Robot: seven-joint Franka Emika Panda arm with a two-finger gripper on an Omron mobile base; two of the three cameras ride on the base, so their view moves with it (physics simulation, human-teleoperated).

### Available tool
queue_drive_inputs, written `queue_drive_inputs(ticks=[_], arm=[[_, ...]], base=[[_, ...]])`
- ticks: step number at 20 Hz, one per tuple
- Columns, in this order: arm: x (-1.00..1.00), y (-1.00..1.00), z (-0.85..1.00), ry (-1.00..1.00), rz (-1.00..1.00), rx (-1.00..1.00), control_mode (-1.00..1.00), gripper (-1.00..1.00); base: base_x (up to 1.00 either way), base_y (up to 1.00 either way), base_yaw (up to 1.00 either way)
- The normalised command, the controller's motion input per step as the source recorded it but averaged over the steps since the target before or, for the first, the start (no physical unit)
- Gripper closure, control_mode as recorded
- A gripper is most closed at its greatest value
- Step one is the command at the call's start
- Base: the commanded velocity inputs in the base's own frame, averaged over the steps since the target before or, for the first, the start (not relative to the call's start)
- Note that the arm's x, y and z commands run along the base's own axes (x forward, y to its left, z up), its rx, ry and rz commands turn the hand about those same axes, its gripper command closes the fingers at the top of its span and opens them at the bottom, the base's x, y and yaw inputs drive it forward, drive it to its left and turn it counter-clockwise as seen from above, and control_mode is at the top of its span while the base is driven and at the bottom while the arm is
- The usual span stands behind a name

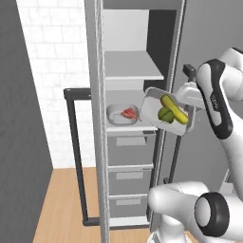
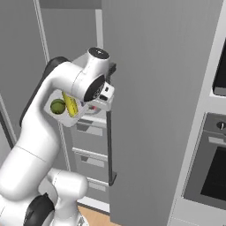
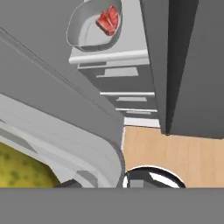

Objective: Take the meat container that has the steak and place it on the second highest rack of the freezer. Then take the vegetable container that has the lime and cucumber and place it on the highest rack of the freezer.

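1. Your claw (image 1: 190, 97) is clamped on the right-hand rim of the vegetable container (image 1: 153, 102), holding it in the air just in front of the open freezer (image 1: 133, 57)
2. The vegetable container hangs steeply tilted, its open face turned toward the left base camera, with the lime (image 1: 164, 114) and the cucumber (image 1: 173, 109) touching each other inside
3. In the right base view you see the lime (image 2: 58, 106) and cucumber (image 2: 69, 104) beside the arm's wrist
4. The meat container (image 1: 122, 115) sits flat on the lower of the two shelves, the steak (image 1: 129, 113) lying in it
5. In the hand view the meat container (image 3: 83, 33) with the steak (image 3: 108, 20) rests above the grey drawers (image 3: 127, 81)
6. The highest rack (image 1: 133, 66) lies above the tilted tray's level
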Motion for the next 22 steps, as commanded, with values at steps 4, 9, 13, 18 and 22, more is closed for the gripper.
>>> queue_drive_inputs(ticks=[4,9,13,18,22], arm=[[0.34,0.43,0.31,0.0,-0.7,0.09,-1.0,1.0],[0.84,0.4,0.21,0.0,-0.58,0.02,-1.0,1.0],[1.0,0.2,0.21,0.02,-0.44,0.02,-1.0,1.0],[0.92,0.07,0.4,0.01,-0.3,0.12,-1.0,1.0],[0.84,0.15,0.46,0.07,-0.16,0.14,-1.0,1.0]], base=[[0.0,0.0,0.0],[0.0,0.0,0.0],[0.0,0.0,0.0],[0.0,0.0,0.0],[0.0,0.0,0.0]])
